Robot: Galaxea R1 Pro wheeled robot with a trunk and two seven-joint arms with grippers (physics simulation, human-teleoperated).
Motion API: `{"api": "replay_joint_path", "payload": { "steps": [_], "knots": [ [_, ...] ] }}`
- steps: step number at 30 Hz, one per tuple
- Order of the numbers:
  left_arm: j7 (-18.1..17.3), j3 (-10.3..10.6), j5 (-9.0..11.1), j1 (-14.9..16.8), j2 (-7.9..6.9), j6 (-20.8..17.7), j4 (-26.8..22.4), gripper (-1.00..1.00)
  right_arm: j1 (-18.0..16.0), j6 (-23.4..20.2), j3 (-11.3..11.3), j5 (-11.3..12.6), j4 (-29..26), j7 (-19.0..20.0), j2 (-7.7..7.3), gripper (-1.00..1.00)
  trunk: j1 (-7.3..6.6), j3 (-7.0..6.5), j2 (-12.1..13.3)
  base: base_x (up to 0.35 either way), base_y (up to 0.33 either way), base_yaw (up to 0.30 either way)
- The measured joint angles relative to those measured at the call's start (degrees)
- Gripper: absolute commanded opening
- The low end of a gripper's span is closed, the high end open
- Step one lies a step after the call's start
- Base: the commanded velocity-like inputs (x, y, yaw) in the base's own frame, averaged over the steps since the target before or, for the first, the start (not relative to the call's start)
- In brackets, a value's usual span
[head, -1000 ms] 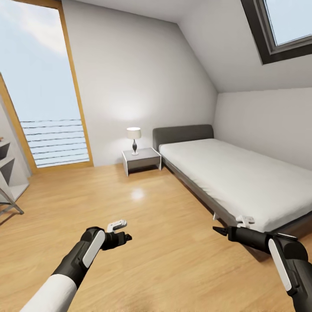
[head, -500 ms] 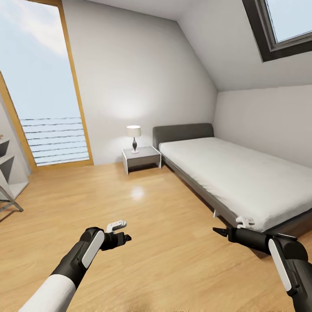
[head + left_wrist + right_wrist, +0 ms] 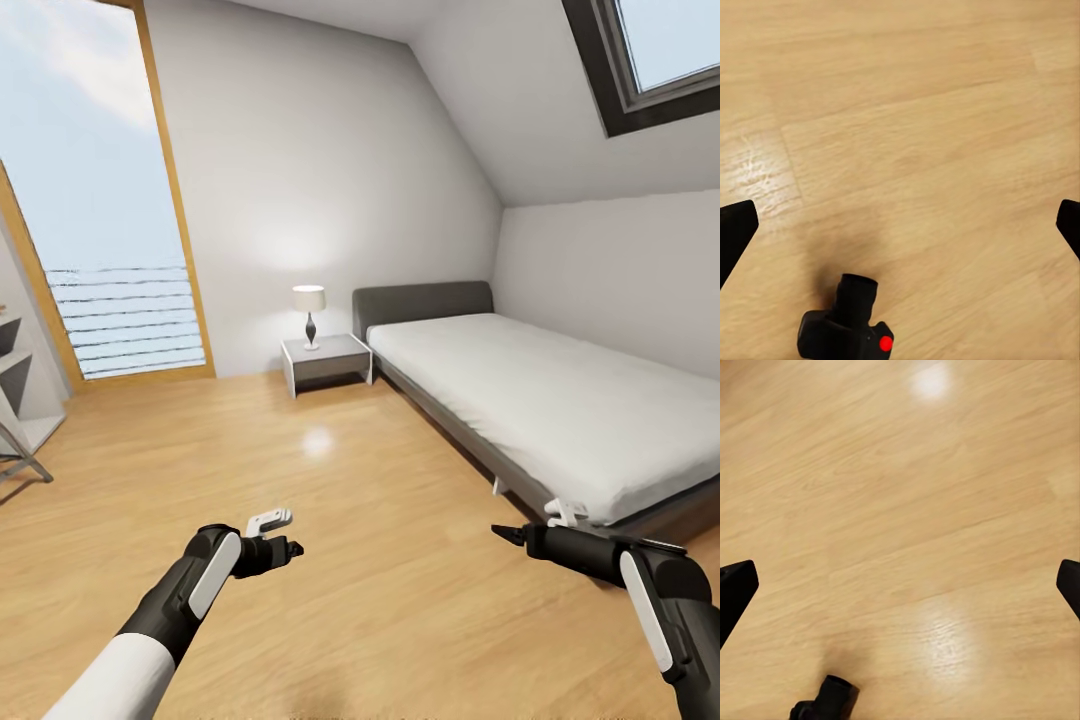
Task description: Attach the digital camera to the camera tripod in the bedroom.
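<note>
The bedroom's wood plank floor (image 3: 380, 520) spreads ahead, with the grey-framed bed (image 3: 540, 410) along the right wall, a nightstand (image 3: 326, 364) with a lit lamp (image 3: 309, 315) at its head, and a grey frame (image 3: 18, 440) at the far left edge. Both arms reach forward low over the floor, the left gripper (image 3: 285, 548) and right gripper (image 3: 505, 533) each released with fingers spread wide and grasping nothing. The digital camera (image 3: 846, 330), black with a red dot, lies on the planks beneath the left gripper.
</note>
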State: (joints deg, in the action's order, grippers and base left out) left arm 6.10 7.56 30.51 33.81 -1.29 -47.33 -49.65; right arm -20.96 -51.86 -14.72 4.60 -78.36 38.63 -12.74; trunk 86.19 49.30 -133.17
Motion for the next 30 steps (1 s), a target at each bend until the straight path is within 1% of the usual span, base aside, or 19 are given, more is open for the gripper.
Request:
{"api": "replay_joint_path", "payload": {
  "steps": [11,19,25,30],
  "knots": [
    [0.00,0.03,0.22,0.00,0.13,0.07,0.06,1.00,0.00,0.04,-0.03,-0.02,-0.09,-0.01,-0.08,1.00,2.42,1.97,-4.41,0.000,0.000,0.000],
    [-0.01,0.03,0.01,0.00,0.40,0.14,-0.02,1.00,0.00,-0.02,0.01,0.02,-0.04,-0.01,-0.09,1.00,4.17,3.41,-7.62,0.000,0.000,0.000],
    [-0.01,0.16,-0.14,0.00,0.46,1.48,-0.01,1.00,0.00,-0.04,-0.02,0.08,0.04,0.00,-0.09,1.00,5.49,4.49,-10.03,0.000,0.000,0.000],
    [-0.42,0.25,-0.20,0.00,0.47,2.74,0.19,1.00,0.00,-0.04,0.04,0.09,0.06,0.00,-0.09,1.00,5.63,5.59,-10.10,0.000,0.000,0.000]
  ]
}}
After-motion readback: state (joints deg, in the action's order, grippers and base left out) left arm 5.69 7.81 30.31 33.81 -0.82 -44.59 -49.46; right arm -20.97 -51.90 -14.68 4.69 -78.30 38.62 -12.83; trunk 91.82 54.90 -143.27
